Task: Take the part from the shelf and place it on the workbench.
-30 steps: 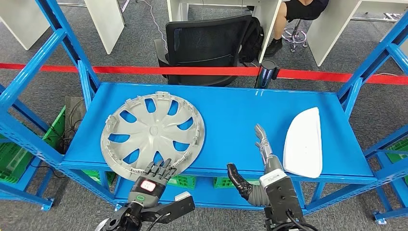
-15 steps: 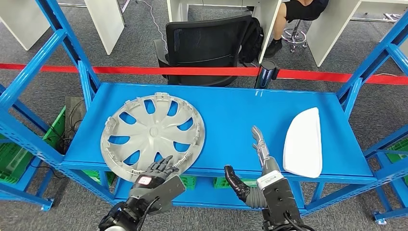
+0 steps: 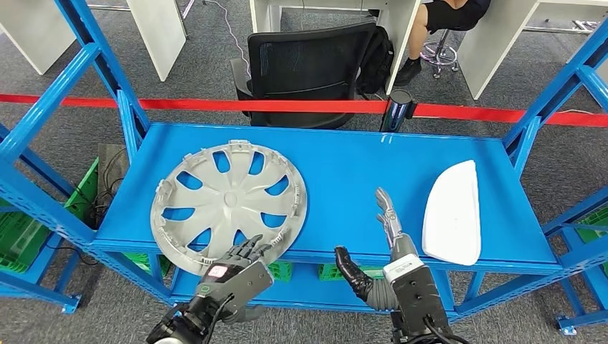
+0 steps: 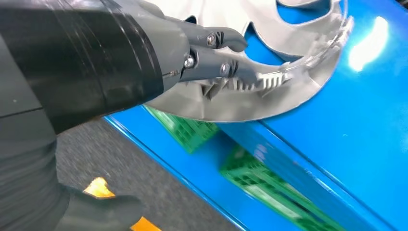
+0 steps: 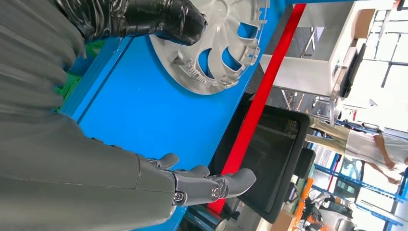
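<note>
A silver hubcap (image 3: pixel 228 203) lies on the left of the blue shelf (image 3: pixel 344 172), its near rim hanging over the shelf's front edge. My left hand (image 3: pixel 233 266) reaches up from below that edge. In the left wrist view its fingers (image 4: pixel 226 62) touch the hubcap (image 4: pixel 284 91) at the ribbed rim, and the thumb stays well apart below. A white curved part (image 3: pixel 453 211) rests at the shelf's right. My right hand (image 3: pixel 391 247) hovers just left of it with straight fingers and spread thumb, holding nothing. The right wrist view shows that hand (image 5: pixel 207 185) and the hubcap (image 5: pixel 216 43).
Blue uprights (image 3: pixel 86 50) frame the shelf on both sides. Behind it run a red tape (image 3: pixel 287 105) and a black office chair (image 3: pixel 308 64); a person (image 3: pixel 452 14) sits at a desk farther back. Green crates (image 3: pixel 21 233) stand below on the left.
My left hand has turned and come up against the hubcap's near rim, and the hubcap has shifted slightly. My right hand has edged a little left.
</note>
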